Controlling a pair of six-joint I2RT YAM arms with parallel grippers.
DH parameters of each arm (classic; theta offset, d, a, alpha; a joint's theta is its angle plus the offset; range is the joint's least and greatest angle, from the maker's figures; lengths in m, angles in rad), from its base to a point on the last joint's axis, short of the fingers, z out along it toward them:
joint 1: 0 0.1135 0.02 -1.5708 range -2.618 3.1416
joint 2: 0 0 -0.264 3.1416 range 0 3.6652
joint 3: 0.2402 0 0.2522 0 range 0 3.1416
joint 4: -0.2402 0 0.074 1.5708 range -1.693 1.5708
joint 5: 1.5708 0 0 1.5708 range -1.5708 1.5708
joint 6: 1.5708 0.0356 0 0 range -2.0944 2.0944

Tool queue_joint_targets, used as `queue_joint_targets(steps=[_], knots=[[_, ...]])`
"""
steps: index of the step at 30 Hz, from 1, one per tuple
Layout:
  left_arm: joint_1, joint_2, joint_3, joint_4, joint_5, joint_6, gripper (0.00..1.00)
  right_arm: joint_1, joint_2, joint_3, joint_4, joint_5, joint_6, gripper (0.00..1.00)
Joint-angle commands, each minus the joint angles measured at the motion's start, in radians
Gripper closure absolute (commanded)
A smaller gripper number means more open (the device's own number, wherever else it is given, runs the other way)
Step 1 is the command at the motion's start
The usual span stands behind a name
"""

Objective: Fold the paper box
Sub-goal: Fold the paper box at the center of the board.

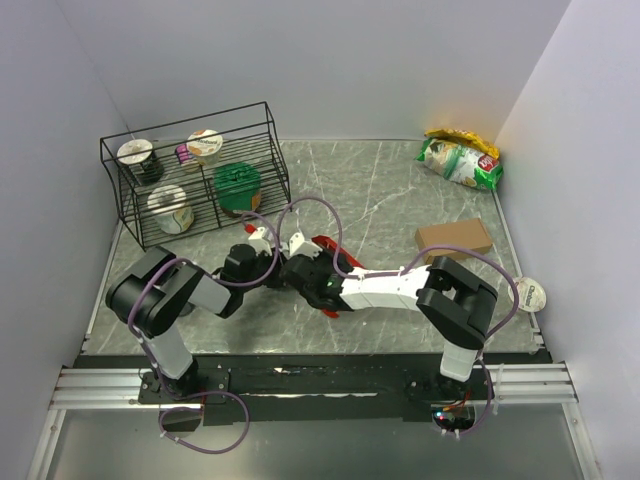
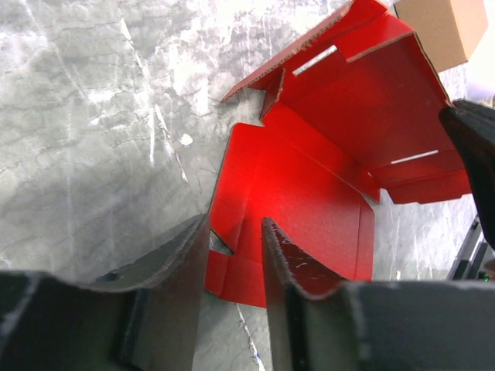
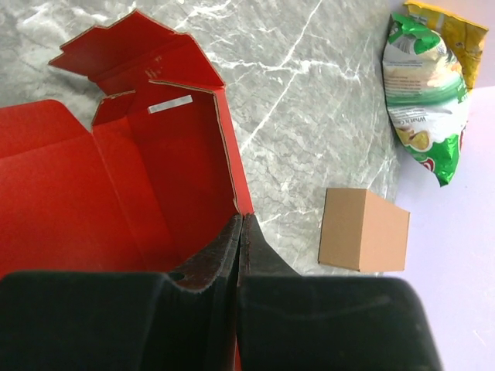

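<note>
the paper box (image 3: 116, 201) lies half-unfolded mid-surface (image 1: 380, 190), between the arms. the right jaws pinch its raised side wall; the left jaws stand narrowly apart over the near flap. best to hold that wall upright and grip the flap low, near its crease, before folding inward.

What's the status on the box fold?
Right gripper shut on paper box wall. Left gripper open over near flap. Walls part raised. Brown box apart, nothing blocking.

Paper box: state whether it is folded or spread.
Partly folded. The paper box has some walls raised, other panels flat on the table; not closed.
</note>
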Motion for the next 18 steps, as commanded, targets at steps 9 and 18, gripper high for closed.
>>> queue_joint_targets(steps=[9, 18], knots=[[0.093, -0.119, 0.171, -0.106, 0.045, 0.088, 0.42, 0.024, -0.013, -0.111, 0.138, -0.005, 0.004, 1.00], [0.115, -0.047, 0.214, -0.016, 0.119, 0.038, 0.49, 0.054, -0.028, -0.116, 0.175, 0.080, -0.031, 1.00]])
